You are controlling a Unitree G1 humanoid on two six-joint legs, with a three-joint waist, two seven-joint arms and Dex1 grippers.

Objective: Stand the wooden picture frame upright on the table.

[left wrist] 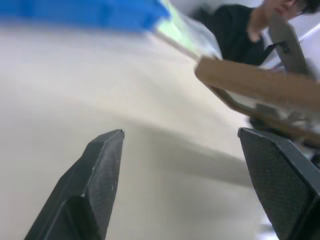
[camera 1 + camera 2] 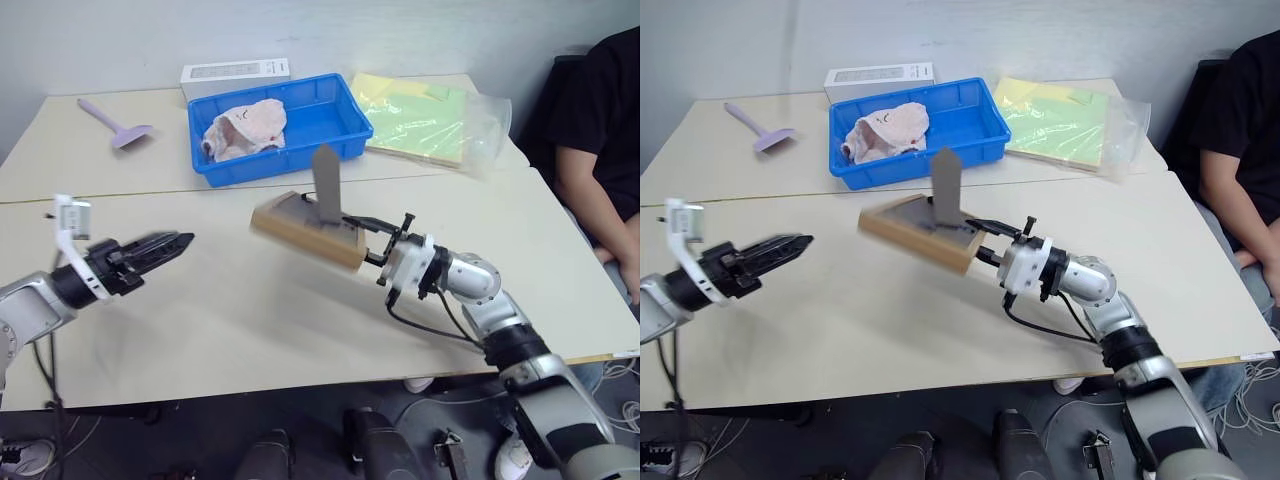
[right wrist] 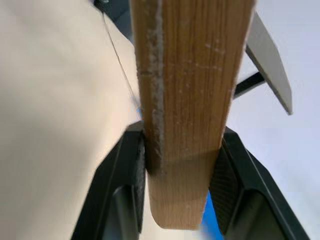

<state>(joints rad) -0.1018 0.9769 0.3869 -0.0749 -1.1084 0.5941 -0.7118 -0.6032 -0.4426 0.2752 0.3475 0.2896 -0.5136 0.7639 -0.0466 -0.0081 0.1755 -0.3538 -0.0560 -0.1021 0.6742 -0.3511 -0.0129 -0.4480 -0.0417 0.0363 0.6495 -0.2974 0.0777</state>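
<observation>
The wooden picture frame [image 2: 300, 235] hangs tilted above the table [image 2: 250, 340], its dark back panel facing up and its easel leg [image 2: 327, 185] sticking upward. My right gripper [image 2: 358, 243] is shut on the frame's right edge. In the right wrist view the light wood border [image 3: 190, 100] sits clamped between both pads [image 3: 136, 167]. My left gripper [image 2: 165, 248] is off to the left, apart from the frame and pointing toward it. It is open, with its fingers [image 1: 100, 175] spread wide and nothing between them.
A blue bin [image 2: 345, 110] holding a pink-white cloth [image 2: 245, 128] stands behind the frame, with a white box [image 2: 235, 70] beyond it. A purple scraper [image 2: 115, 125] lies back left. Yellow-green sheets in a clear bag [image 2: 430, 120] lie back right. A person in black [image 2: 600, 130] sits at the right edge.
</observation>
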